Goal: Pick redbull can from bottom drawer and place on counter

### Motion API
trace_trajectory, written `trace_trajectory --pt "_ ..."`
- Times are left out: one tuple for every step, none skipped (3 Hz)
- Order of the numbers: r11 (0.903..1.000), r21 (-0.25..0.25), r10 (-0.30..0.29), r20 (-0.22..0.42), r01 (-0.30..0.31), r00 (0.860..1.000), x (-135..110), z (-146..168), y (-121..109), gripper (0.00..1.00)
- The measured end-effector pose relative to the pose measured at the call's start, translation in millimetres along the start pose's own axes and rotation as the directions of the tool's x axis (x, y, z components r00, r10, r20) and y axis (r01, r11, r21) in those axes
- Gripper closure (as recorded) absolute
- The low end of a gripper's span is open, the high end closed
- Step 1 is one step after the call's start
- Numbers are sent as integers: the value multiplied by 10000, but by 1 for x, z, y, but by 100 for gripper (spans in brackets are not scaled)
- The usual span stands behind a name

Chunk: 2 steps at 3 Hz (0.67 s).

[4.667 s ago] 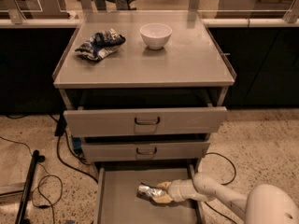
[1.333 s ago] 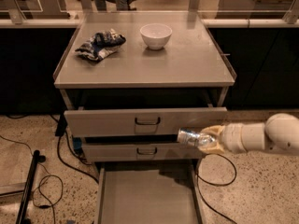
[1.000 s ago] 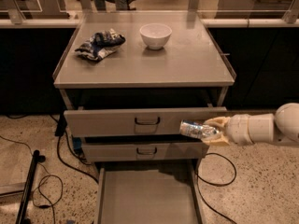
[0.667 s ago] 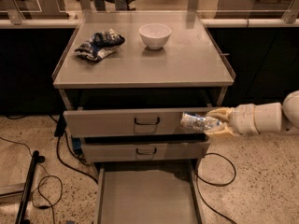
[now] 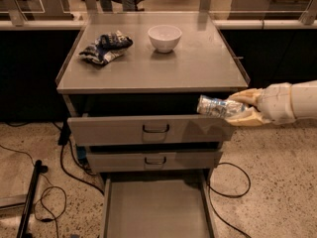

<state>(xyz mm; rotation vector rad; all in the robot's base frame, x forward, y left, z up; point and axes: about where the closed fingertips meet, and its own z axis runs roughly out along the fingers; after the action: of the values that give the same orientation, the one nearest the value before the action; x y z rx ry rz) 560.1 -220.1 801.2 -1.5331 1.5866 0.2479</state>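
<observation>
My gripper (image 5: 237, 109) reaches in from the right and is shut on the redbull can (image 5: 214, 106), a slim silver cylinder with bluish markings. It holds the can on its side in the air, in front of the top drawer (image 5: 148, 128) and just below the counter's front right edge. The counter (image 5: 193, 63) is a flat grey-beige top. The bottom drawer (image 5: 156, 207) is pulled out below and lies empty.
A white bowl (image 5: 164, 36) stands at the back middle of the counter. A blue-and-white cloth bundle (image 5: 105, 46) lies at its back left. The middle drawer (image 5: 151, 159) is slightly open. Black cables (image 5: 49, 192) and a black pole (image 5: 29, 200) lie on the floor at left.
The gripper has lifted the can out of the bottom drawer and raised it steadily up and to the right, to just under the counter's edge.
</observation>
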Motion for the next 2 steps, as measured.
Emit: trace_trajectory --pt "9984 344 -447 138 442 9989 -41 -34 -18 100" --pt "9940 777 -799 380 768 9961 -62 -52 -27 100"
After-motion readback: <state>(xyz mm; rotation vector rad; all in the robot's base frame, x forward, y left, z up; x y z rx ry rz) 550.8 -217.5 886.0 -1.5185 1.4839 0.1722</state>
